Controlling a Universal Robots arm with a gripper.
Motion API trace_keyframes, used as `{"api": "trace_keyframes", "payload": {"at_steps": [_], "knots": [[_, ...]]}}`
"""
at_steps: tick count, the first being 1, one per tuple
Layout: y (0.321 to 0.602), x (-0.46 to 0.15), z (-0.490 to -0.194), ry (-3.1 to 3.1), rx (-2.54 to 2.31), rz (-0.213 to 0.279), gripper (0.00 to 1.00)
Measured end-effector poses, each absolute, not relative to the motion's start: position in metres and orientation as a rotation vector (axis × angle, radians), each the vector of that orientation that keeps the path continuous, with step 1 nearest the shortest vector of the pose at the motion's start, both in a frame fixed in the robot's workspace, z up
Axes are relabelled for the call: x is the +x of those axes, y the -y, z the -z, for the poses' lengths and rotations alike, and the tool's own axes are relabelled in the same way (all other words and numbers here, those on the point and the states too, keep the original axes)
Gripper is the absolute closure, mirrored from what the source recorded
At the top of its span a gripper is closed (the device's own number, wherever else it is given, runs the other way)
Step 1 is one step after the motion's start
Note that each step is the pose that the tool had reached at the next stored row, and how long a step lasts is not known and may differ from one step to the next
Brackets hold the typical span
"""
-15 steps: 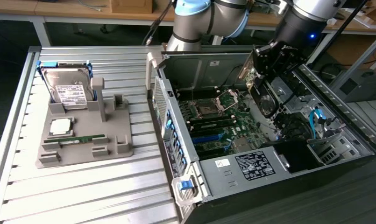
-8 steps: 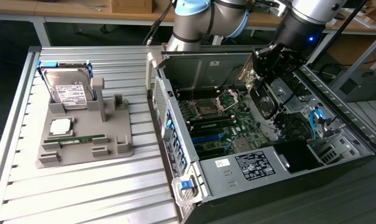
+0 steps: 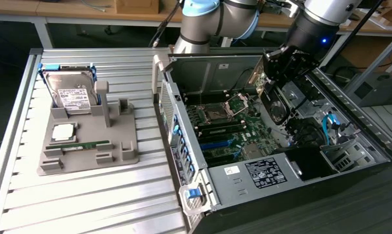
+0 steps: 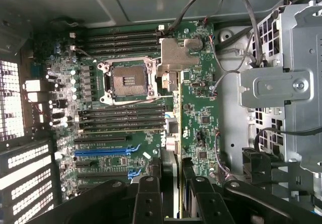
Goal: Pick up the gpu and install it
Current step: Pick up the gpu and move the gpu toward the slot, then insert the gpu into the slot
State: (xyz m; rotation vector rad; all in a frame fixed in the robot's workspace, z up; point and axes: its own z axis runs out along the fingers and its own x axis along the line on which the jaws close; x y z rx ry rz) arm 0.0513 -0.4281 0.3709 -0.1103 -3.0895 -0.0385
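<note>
The gpu (image 3: 277, 108), a dark flat card with a round fan on its face, hangs on edge inside the open computer case (image 3: 248, 187), above the green motherboard (image 3: 232, 129). My gripper (image 3: 274, 80) is shut on the card's upper edge. In the wrist view the gpu's thin edge (image 4: 171, 176) runs between my two black fingers (image 4: 148, 196), over the motherboard (image 4: 193, 113) near the blue expansion slots (image 4: 105, 151). The card hovers apart from the board.
A grey fixture tray (image 3: 121, 156) at the exterior view's left holds a silver hard drive (image 3: 72, 95), a processor chip (image 3: 63, 130) and a green RAM stick (image 3: 79, 145). An open processor socket (image 4: 128, 80), a drive cage (image 4: 287, 88) and loose cables (image 4: 236, 38) crowd the case.
</note>
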Motion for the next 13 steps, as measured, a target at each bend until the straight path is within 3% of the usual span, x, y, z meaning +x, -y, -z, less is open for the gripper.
{"api": "trace_keyframes", "payload": {"at_steps": [13], "knots": [[0.4281,0.0512,-0.3709,3.090,0.038,0.035,0.73]]}}
